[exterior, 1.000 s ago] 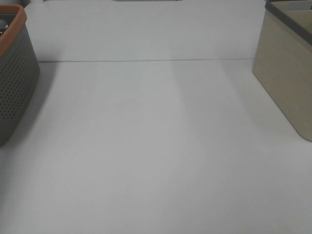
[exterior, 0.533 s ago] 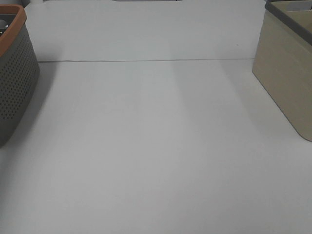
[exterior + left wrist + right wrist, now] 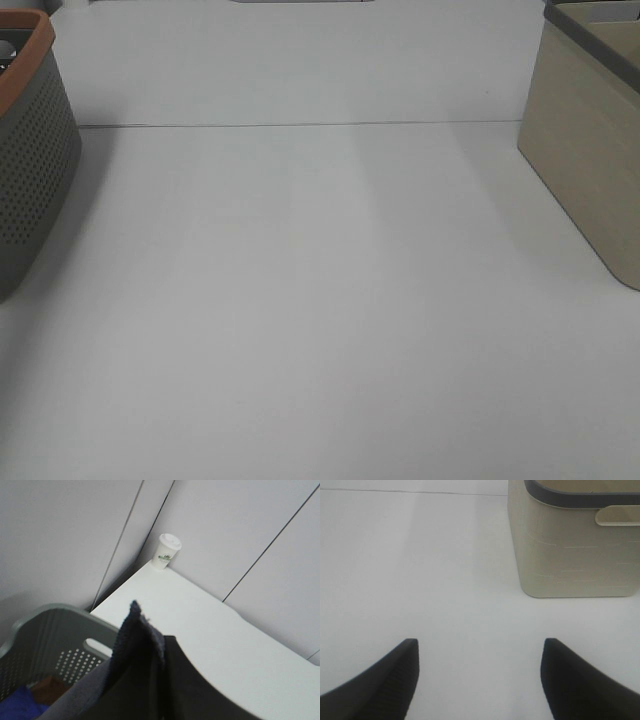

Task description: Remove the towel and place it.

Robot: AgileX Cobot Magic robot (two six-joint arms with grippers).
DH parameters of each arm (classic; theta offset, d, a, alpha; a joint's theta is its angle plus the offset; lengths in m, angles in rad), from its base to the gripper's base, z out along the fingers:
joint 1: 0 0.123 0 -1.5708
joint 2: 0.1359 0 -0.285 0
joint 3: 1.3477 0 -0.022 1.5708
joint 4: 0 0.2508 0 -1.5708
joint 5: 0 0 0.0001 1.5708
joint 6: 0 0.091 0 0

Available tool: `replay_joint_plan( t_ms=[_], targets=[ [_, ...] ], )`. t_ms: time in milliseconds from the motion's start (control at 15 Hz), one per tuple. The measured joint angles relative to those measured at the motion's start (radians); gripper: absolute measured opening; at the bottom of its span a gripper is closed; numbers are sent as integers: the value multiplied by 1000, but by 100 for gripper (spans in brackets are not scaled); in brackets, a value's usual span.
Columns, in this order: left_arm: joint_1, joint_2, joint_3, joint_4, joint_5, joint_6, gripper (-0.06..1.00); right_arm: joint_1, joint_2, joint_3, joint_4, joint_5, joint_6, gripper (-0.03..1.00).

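Charcoal cloth, one item: the towel (image 3: 131, 645), standing in a peak close to the left wrist camera, raised above the rim of the grey basket (image 3: 45, 635) and clear of the blue cloth (image 3: 15, 707) lying inside. Holder: left gripper (image 3: 162, 667), jaws apparently pinched on the towel's upper fold, though one finger is hidden by the cloth. Right gripper (image 3: 480, 675): jaws spread wide, nothing between them, hovering over bare table (image 3: 320, 300) near the beige basket (image 3: 575, 545). Background: white paper cup (image 3: 167, 551) at the table's far corner. Change over the last second, overhead view: none; the stretch of table between the two baskets reads the same, with no arm or towel on it. Assessment: the towel is lifted out but not yet carried across, so the placing is still to do.
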State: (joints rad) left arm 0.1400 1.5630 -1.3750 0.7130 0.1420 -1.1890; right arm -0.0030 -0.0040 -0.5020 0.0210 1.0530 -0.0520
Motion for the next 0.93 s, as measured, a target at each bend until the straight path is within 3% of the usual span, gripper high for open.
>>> replay_joint_plan(
  t_ms=[133, 467, 733, 933],
  targets=[
    [0, -49, -47, 0, -65, 43, 0, 0, 0, 0, 0, 0, 0, 68],
    [-40, -83, -237, 0, -83, 116, 0, 0, 0, 0, 0, 0, 0, 68],
    [-180, -75, -443, 3, -40, 225, 0, 0, 0, 0, 0, 0, 0, 68],
    [-315, -2, -605, 10, 80, 323, 0, 0, 0, 0, 0, 0, 0, 68]
  ],
)
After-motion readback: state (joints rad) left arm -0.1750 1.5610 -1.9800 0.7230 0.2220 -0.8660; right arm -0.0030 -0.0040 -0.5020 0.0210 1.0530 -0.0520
